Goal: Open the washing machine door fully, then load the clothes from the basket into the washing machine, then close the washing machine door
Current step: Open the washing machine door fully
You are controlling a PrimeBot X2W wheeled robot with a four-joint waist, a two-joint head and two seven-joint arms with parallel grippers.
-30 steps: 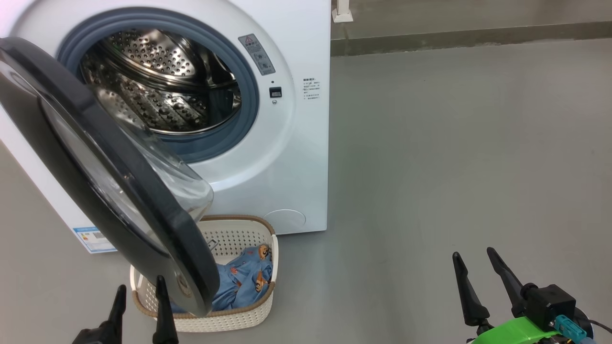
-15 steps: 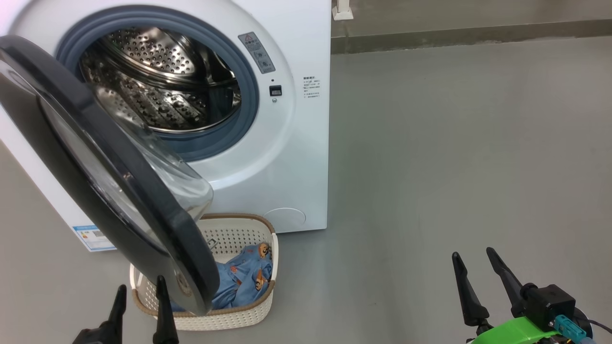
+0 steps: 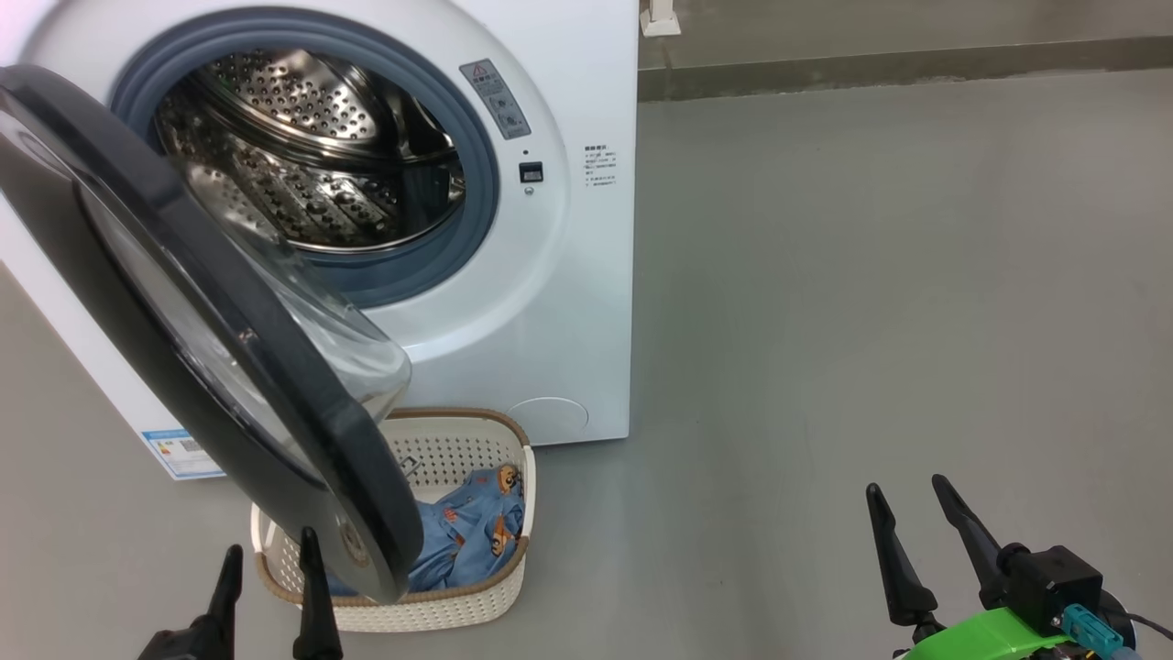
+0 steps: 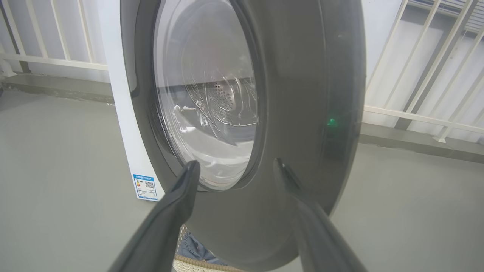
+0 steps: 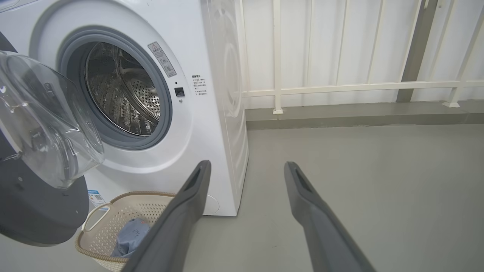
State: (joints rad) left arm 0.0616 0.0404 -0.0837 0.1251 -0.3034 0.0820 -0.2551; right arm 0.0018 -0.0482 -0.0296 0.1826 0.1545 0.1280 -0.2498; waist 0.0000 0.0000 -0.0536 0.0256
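Almost nothing has moved over the last second. The whole head view has slid a touch, which is the camera shifting, while the washing machine door (image 3: 197, 330) stands at the same angle. It is swung out from the washing machine (image 3: 568, 302) but not fully back, and its lower black rim hangs over the near-left part of the basket (image 3: 458, 610). The left gripper (image 3: 270, 543) stays low in front of that rim, its fingers spread wide with nothing between them. The left wrist view faces the door's outer side from close by, though contact cannot be told. The right gripper (image 3: 905, 484) stays well off to the right above the floor (image 3: 871, 275), also spread and empty. The clothes (image 3: 467, 536) lie in the basket, just before the machine, and the steel drum (image 3: 312, 174) looks empty. So the opening step seems unfinished: the door likely needs a further push from the left arm before the basket can be reached freely.
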